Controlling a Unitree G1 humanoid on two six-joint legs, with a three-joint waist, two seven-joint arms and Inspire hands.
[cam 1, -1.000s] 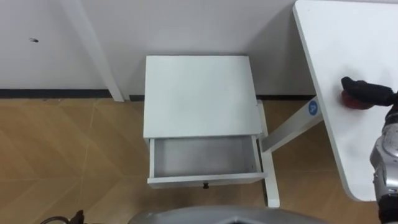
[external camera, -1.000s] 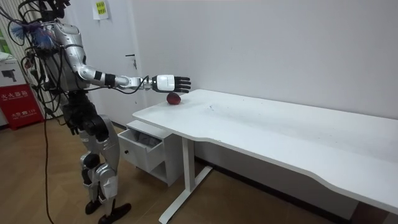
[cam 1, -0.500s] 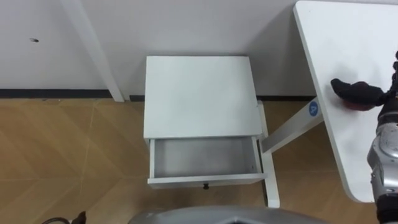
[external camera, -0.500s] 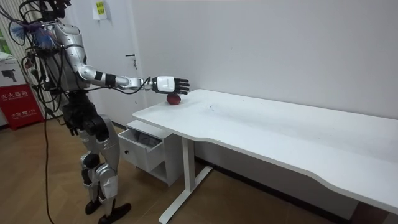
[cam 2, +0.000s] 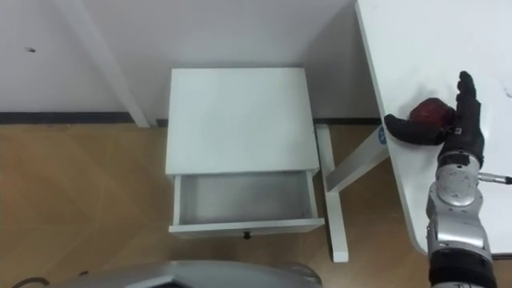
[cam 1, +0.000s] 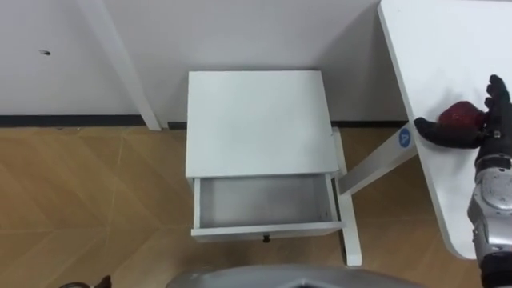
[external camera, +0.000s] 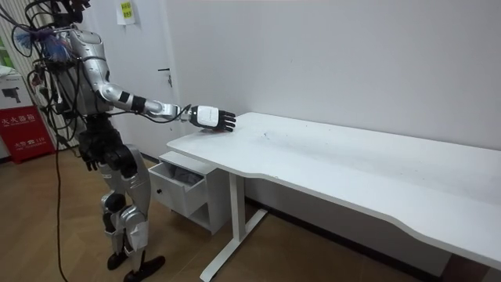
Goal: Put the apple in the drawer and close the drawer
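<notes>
A dark red apple (cam 1: 458, 114) lies on the white table (cam 1: 448, 48) near its left edge. My right hand (cam 1: 482, 132) rests at the apple, open: the thumb reaches round its near side and straight fingers (cam 2: 464, 90) stand along its right side. In the room view my right hand (external camera: 213, 117) lies low on the table corner and covers the apple. Below and left of the table, the white cabinet (cam 1: 256, 120) has its drawer (cam 1: 264, 202) pulled open, with nothing inside.
The table's white leg and foot (cam 1: 350, 232) stand just right of the drawer. A white wall with a dark skirting runs behind the cabinet. Wooden floor (cam 1: 88, 200) lies to the left. I stand in front of the cabinet, at the table's end.
My right hand has dropped from above the apple down onto the table and pulled back towards me; the apple now sits between thumb and fingers. The drawer is unchanged.
</notes>
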